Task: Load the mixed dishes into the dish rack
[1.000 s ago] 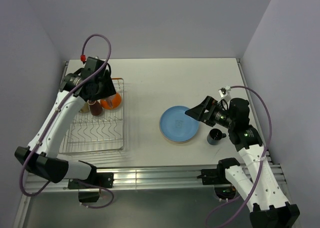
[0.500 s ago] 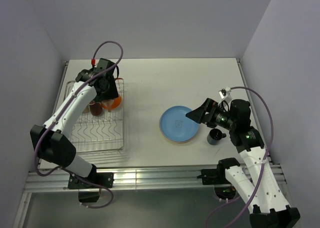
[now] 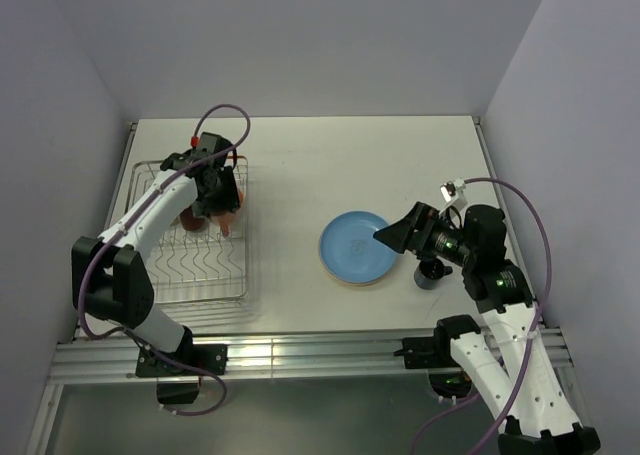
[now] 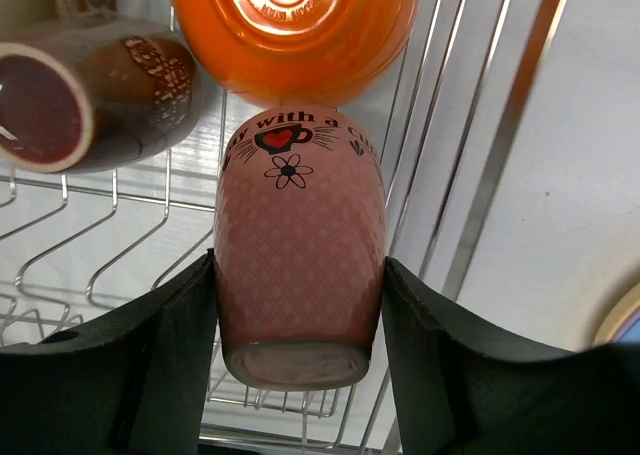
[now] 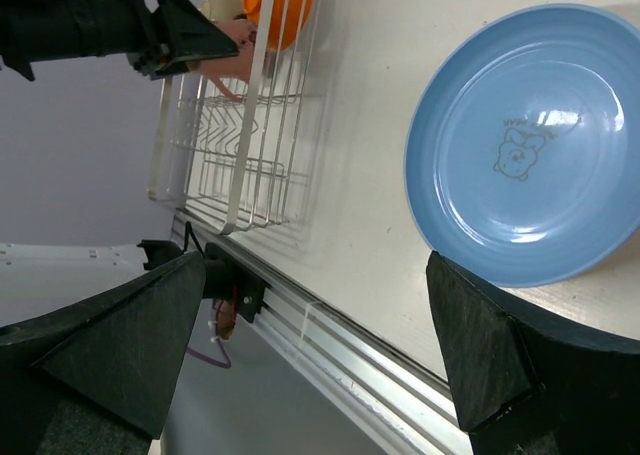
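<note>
Pink mug: pale pinkish-orange w/ a fine diamond pattern, black script, plus a heart-cup and a flower drawn near the rim. Base faces the wrist cam, mouth points away. It's pinched on both sides by the L gripper, fingers flat against its wall. The mug is over the wavy wires at the right side of the dish rack, toward the far end. Its rim is right by the orange bowl; touching or not, can't tell. Brown mug is tipped, base showing, just left of the bowl, inside the rack. Rack is at the left of the desk.

Mid-desk: blue plate w/ a small cartoon print, tan edge showing under it. R gripper is spread wide, nothing in it, over the plate's right edge. Dark mug stands just right of the plate.
</note>
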